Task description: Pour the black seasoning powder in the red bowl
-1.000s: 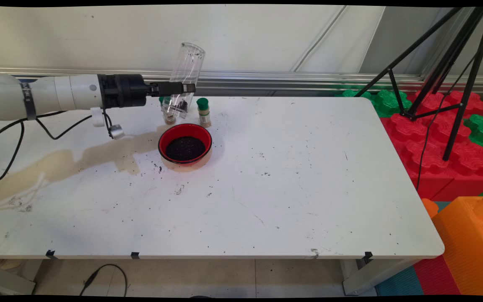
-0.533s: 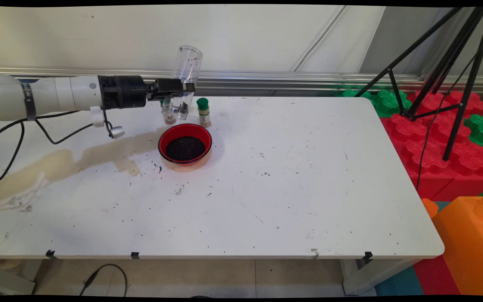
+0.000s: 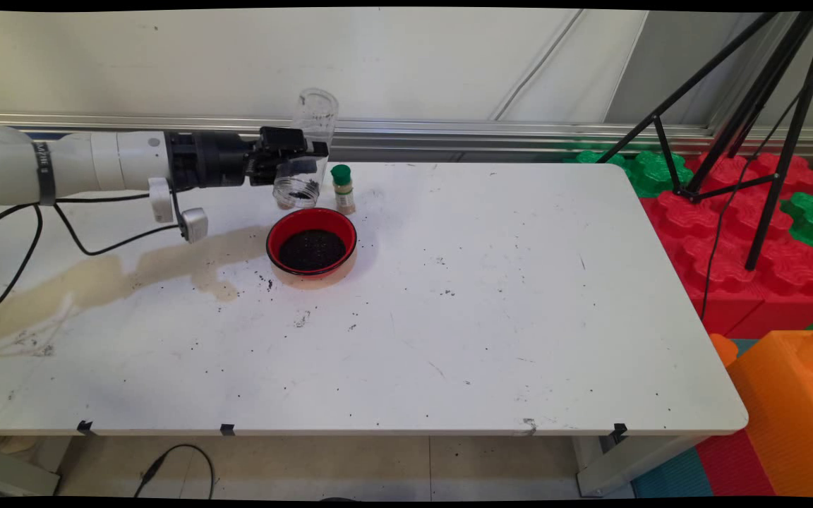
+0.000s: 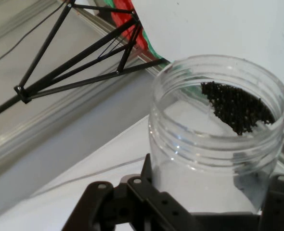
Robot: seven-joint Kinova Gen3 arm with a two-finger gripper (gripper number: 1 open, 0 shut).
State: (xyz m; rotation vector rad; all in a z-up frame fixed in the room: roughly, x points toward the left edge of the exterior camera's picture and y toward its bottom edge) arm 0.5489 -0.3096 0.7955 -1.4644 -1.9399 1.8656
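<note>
Main view: the gripper has its jaws clenched on a clear jar, held mouth-down and tilted above the tabletop, just behind a red bowl of dark grains. A green-capped shaker stands beside it.

Hand view: the clear jar shows dark grains clinging inside its mouth.

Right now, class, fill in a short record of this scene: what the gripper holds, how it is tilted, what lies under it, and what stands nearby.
Gripper: black two-finger gripper, shut on the clear jar
Jar tilt: upended, mouth down toward the camera
Jar contents: a few dark grains at the mouth
Below the jar: red bowl filled with dark grains, on the white table
Nearby: green-capped spice bottle upright behind the bowl
Table surface: scattered dark specks
</note>
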